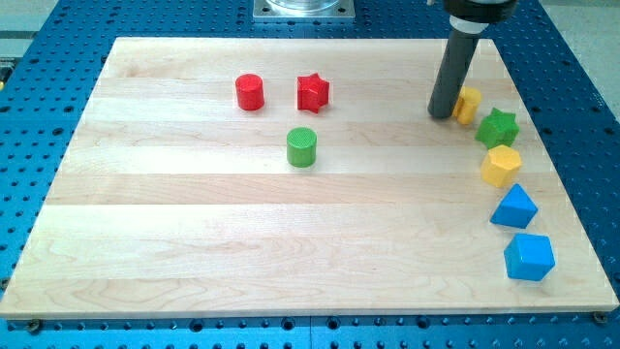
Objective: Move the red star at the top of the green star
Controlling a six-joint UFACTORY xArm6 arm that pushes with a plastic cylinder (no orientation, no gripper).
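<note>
The red star [312,93] lies on the wooden board [194,223] near the view's top, left of centre-right. The green star [497,127] lies near the board's right edge. My tip [442,113] stands on the board far to the right of the red star and up-left of the green star. It is right beside a small yellow block [469,105], which sits just above the green star; I cannot tell whether they touch.
A red cylinder [250,92] lies left of the red star. A green cylinder [301,147] lies below the red star. Down the right edge lie a yellow hexagonal block [501,166], a blue block [513,207] and another blue block [529,257].
</note>
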